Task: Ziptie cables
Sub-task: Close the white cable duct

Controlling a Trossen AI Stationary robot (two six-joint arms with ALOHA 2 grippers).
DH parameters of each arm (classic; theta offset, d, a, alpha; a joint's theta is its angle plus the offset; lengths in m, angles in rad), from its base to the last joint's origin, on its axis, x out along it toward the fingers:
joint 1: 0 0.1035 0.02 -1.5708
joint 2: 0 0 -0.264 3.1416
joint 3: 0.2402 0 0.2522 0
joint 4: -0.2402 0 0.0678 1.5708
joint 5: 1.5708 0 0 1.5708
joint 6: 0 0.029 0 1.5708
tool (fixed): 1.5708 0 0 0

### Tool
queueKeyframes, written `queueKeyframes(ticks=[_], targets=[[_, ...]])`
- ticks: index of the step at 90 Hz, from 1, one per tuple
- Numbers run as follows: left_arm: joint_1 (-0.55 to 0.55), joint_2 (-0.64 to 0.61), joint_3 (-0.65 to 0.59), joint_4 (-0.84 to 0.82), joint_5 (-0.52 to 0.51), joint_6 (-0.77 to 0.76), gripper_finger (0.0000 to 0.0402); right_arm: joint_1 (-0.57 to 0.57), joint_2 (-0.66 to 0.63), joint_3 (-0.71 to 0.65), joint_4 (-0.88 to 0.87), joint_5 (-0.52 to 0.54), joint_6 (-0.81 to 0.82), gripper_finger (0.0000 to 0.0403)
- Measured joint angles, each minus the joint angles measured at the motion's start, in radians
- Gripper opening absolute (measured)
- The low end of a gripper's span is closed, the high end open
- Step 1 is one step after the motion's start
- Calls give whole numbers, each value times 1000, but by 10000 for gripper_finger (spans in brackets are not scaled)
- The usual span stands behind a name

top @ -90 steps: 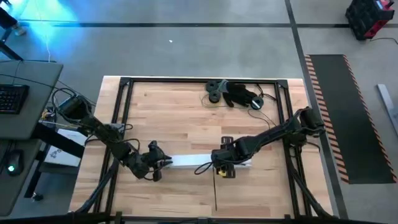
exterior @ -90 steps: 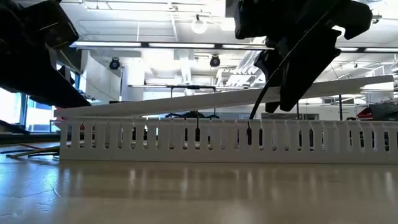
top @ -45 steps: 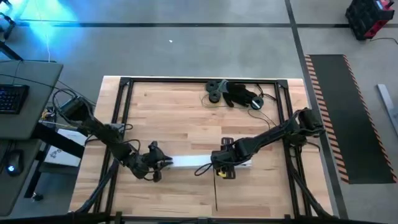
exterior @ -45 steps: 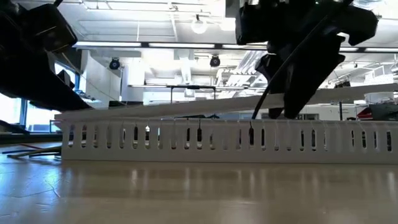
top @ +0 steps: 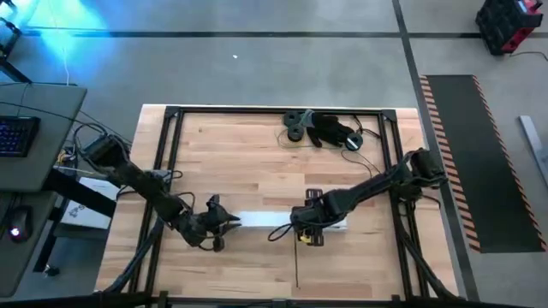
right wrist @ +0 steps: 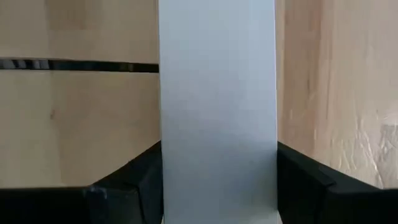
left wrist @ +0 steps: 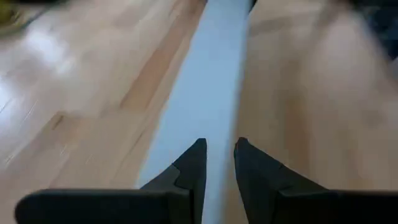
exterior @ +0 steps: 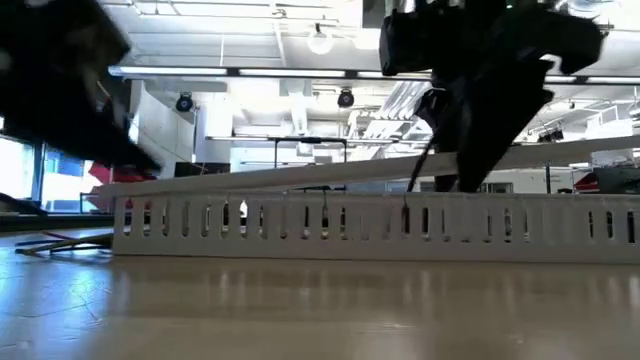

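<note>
Overhead, pale wooden table (top: 257,162) on grey concrete floor (top: 257,68).

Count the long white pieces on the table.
2. A slotted white channel lies on the table; a flat white strip tilts above it, the right end effector clamped on its raised end, the left end effector by its low end. More may hide behind.

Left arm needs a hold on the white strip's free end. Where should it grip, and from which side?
Probably best to take the white strip near its left end, right by the left gripper, coming down from above with one finger on each long edge. It is long, flat and narrow, so its width is the span a gripper can close on. The right gripper clamps it that way farther along.
</note>
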Motion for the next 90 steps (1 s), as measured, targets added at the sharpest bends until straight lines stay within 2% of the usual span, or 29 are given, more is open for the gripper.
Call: queueKeyframes(ticks=[21,42,67,90], targets=[[96,55,65,6,83,108,26,0,0,0,1,0,-4,204],[186,164,68,67,197,118,2,1,0,0,-9,-9,-4,204],[191,295,75,166,199,87,2,11,0,-3,-40,-26,15,204],[190,296,72,169,186,102,2,42,29,-2,-35,-4,68,204]])
